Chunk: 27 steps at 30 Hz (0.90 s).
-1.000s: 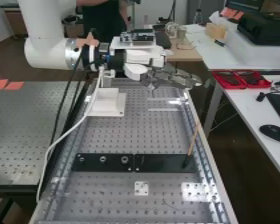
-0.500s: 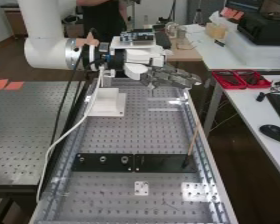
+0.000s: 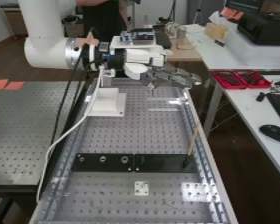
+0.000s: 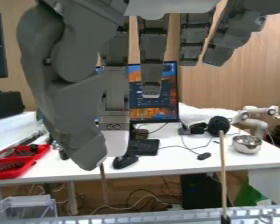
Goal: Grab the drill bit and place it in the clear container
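The hand (image 3: 165, 77) is above the far part of the perforated bench, fingers pointing right. In the wrist view, the thumb and nearest finger of the hand (image 4: 74, 117) meet at their tips, while the other fingers hang fairly straight. From that pinch a thin brownish rod, apparently the drill bit (image 4: 103, 186), hangs downward. Faint bright edges of the clear container (image 3: 162, 109) show on the bench below the hand. The clear container (image 4: 24, 204) stands apart from the rod in the wrist view.
A wooden stick (image 3: 193, 141) stands upright near the bench's right rail, beside a black plate (image 3: 165, 163). A white block (image 3: 107, 102) sits left of the container. Red trays (image 3: 241, 79) and a mouse (image 3: 275, 133) lie on the right-hand table.
The hand's outer fingers have not visibly shifted. The arm, the container and the stick have kept their places.
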Available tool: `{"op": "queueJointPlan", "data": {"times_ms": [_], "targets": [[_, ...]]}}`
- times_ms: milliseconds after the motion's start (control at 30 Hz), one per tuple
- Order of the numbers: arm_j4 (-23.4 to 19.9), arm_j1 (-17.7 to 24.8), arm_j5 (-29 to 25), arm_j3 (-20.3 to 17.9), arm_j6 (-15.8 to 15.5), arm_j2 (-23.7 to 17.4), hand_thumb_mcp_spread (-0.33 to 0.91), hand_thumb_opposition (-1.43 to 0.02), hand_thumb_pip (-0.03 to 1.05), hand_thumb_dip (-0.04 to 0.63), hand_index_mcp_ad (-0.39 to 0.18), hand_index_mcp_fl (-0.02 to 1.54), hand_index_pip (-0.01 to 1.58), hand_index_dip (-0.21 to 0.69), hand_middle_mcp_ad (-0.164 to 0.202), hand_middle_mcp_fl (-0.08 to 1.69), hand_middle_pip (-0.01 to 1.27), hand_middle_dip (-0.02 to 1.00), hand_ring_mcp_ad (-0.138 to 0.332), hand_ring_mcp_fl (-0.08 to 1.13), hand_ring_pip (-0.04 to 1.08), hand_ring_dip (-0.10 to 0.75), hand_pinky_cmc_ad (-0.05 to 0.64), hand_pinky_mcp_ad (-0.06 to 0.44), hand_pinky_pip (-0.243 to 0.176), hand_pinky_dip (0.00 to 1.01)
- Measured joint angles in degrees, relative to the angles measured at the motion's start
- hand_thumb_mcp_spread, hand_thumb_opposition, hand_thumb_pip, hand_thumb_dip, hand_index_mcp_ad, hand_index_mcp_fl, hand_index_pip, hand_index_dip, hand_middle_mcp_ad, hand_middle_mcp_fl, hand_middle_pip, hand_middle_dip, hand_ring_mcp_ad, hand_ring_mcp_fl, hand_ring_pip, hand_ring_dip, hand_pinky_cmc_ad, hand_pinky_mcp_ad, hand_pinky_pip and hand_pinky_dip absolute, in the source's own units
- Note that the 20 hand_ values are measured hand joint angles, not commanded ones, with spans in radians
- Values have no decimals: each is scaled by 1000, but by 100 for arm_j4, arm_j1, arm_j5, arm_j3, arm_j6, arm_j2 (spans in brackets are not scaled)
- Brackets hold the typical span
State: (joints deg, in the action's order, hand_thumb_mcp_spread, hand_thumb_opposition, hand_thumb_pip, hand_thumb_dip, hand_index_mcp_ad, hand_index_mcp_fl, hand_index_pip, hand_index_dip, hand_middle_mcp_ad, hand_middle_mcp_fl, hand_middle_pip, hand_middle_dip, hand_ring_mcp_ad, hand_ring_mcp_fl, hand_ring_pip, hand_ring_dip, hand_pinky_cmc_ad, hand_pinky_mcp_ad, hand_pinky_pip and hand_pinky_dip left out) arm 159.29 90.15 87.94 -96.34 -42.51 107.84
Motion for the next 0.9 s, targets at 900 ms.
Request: {"op": "queueJointPlan", "data": {"times_ms": [900], "targets": [[63,499,453,297,274,271,518,-955,494,269,-106,885,1063,271,65,400,126,175,162,45,106,65,267,192,-58,192]]}}
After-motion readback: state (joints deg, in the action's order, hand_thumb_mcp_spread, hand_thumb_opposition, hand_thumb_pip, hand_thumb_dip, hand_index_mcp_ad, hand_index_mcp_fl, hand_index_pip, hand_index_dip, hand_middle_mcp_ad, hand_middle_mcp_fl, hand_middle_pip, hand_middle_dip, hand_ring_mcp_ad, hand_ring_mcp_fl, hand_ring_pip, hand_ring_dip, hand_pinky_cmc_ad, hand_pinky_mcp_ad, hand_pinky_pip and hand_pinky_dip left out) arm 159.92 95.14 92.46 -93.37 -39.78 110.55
